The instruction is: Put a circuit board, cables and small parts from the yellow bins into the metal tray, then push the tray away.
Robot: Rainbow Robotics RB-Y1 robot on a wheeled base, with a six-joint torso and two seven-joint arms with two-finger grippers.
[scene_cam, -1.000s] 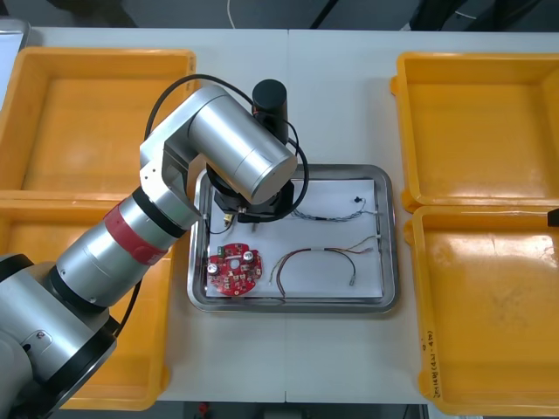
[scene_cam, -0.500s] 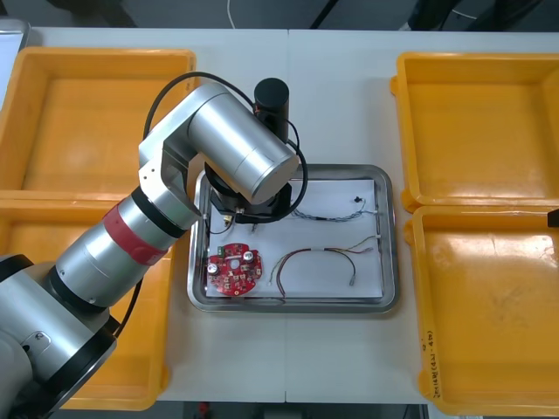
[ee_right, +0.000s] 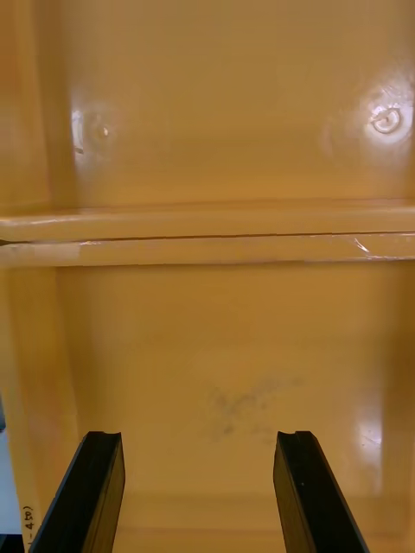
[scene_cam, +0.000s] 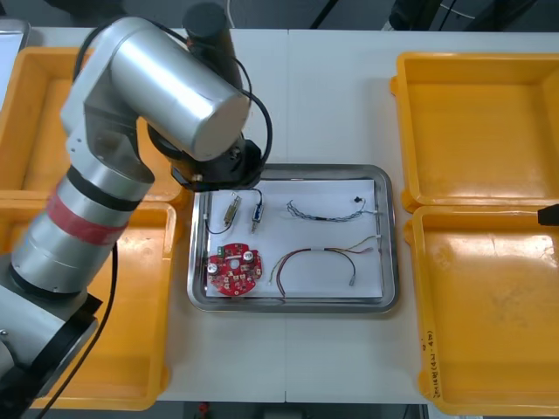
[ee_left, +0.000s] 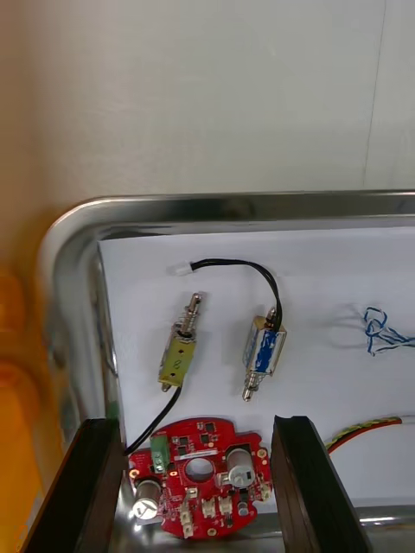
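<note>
Fingers apart and empty, the left gripper point(ee_left: 194, 425) hangs over the metal tray point(scene_cam: 288, 305) between the yellow bins point(scene_cam: 476, 113), and a crooked push could bang the tray into one.

Metal tray point(scene_cam: 288, 305) looks shiny, yellow bins point(scene_cam: 476, 122) glossy plastic.

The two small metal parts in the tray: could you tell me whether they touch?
Apart. The left wrist view shows bare white tray floor between the yellow-bodied part and the blue-bodied part.

Small handwritten marks point(ee_right: 28, 519) on yellow bin point(scene_cam: 489, 314) rim, none legible
</note>
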